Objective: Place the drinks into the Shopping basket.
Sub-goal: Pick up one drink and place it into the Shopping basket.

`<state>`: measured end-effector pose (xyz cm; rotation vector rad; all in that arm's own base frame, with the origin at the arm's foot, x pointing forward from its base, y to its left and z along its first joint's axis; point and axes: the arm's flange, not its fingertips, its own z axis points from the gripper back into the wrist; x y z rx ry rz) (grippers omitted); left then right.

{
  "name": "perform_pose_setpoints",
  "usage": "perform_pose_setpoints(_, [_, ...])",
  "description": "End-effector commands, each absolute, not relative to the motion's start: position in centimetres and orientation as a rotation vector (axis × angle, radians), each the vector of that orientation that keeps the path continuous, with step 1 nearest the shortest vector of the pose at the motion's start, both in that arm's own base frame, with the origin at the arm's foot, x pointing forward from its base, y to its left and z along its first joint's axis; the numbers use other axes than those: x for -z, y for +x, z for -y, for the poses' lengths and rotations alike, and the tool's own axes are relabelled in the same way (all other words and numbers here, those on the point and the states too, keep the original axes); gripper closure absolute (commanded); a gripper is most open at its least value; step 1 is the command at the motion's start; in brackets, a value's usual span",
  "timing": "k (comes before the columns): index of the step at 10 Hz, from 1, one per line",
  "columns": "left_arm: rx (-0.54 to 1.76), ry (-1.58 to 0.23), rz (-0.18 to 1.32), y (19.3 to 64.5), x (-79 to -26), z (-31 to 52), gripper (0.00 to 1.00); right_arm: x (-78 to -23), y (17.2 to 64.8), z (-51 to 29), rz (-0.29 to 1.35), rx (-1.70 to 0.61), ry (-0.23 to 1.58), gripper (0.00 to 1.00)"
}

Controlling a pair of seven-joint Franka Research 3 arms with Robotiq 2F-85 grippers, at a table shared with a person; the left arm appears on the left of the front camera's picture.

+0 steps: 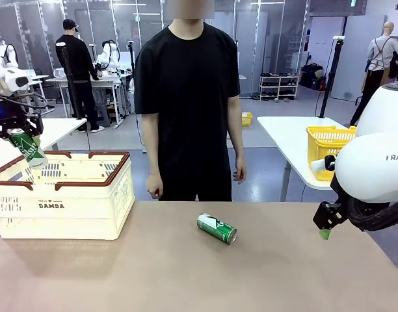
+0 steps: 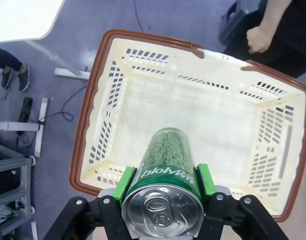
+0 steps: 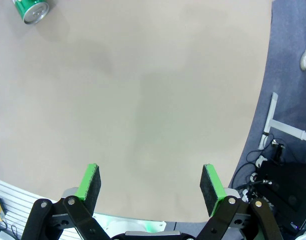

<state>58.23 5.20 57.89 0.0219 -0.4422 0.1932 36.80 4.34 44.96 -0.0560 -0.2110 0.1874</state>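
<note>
While the left arm is reaching in at the upper left of the front view, the left gripper (image 1: 20, 136) is clamping a green can (image 1: 28, 149); the can is hanging tilted over the left end of the Shopping basket (image 1: 62, 195), which is sitting on the table (image 1: 186, 279) at the frame's left; a second green can (image 1: 217, 228) is lying on its side near the middle, well apart from the basket; the right arm is curving in at the right edge, with the right gripper (image 1: 325, 225) pointing down close above the tabletop; the person (image 1: 186, 97) is standing behind the table at the centre, arms hanging.

In the left wrist view, the left gripper (image 2: 165, 182) is squeezing the green can (image 2: 165, 155) between its pads (image 2: 127, 181) at bottom centre, the lid facing the camera; the Shopping basket (image 2: 88, 115) is lying below it; a person's hand (image 2: 258, 39) is curling at the upper right.

In the right wrist view, the right gripper (image 3: 153, 185) is standing released, its pads (image 3: 90, 182) spread wide over the table (image 3: 143, 90); the second green can (image 3: 32, 10) is lying in the upper left corner.
</note>
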Motion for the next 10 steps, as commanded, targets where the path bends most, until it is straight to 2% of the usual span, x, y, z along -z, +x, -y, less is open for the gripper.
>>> perform_pose_setpoints(1, [-0.136, 0.001, 0.444, 60.2, -57.3, -5.8, 0.41, -45.1, 36.8, -4.3, 0.212, -0.192, -0.059, 0.00])
perform_pose_setpoints(3, [-0.103, 0.020, 0.389, 62.8, -55.5, -6.2, 0.41, -45.1, 36.8, -4.3, 0.212, -0.192, -0.059, 0.00])
perform_pose_setpoints(10, [-0.070, -0.046, 0.277, 66.8, -47.1, -9.0, 0.41, -45.1, 36.8, -4.3, 0.212, -0.192, -0.059, 0.00])
